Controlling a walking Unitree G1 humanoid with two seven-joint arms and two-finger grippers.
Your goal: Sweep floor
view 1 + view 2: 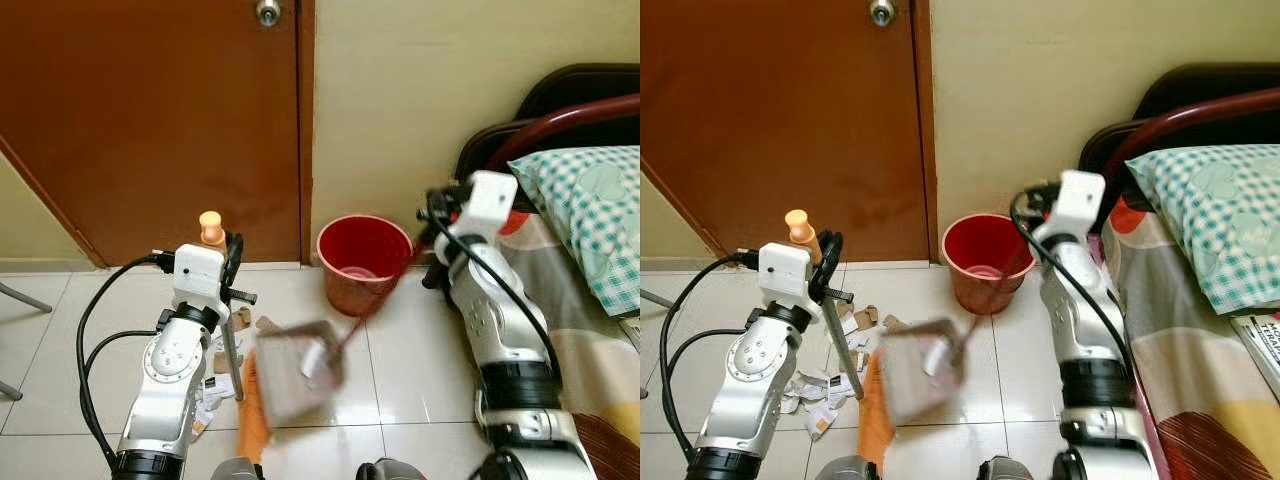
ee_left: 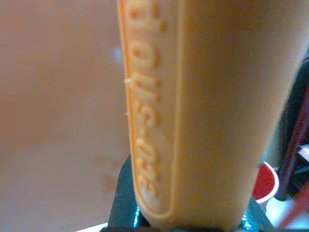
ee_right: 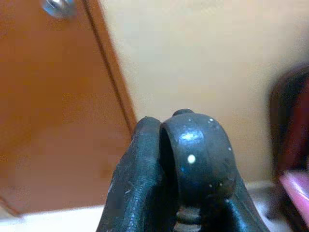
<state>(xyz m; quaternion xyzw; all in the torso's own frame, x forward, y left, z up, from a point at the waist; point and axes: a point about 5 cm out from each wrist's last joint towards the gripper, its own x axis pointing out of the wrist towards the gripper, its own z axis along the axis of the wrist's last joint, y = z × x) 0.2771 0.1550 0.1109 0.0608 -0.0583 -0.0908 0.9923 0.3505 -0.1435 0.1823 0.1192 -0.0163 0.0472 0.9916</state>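
Between the black fingers of the left gripper (image 1: 222,262) sits the orange plastic broom handle (image 2: 193,111), clenched so close that the left wrist view shows raised lettering along it; its rounded orange tip (image 1: 211,227) pokes up just above the silver left arm (image 1: 170,370). A thin grey metal shaft (image 1: 232,360) runs down from the grip to the white tiled floor (image 1: 420,370). Beside that shaft lie scraps of torn paper and brown cardboard (image 1: 825,390), scattered on the tiles in front of the brown wooden door (image 1: 150,120).

On the other side, the right gripper (image 1: 438,215) is closed round the dark rounded end of a handle (image 3: 198,154), seen close in the right wrist view. From it a slim red rod (image 1: 375,300) slants down to a blurred grey dustpan (image 1: 297,372), which hangs tilted above the floor between the two arms, with an orange brush head (image 1: 876,410) just beside it. A round red plastic bucket (image 1: 364,262) stands against the cream wall, near the door frame. To the right is a bed with a green checked pillow (image 1: 590,220) and a dark curved headboard (image 1: 560,100).
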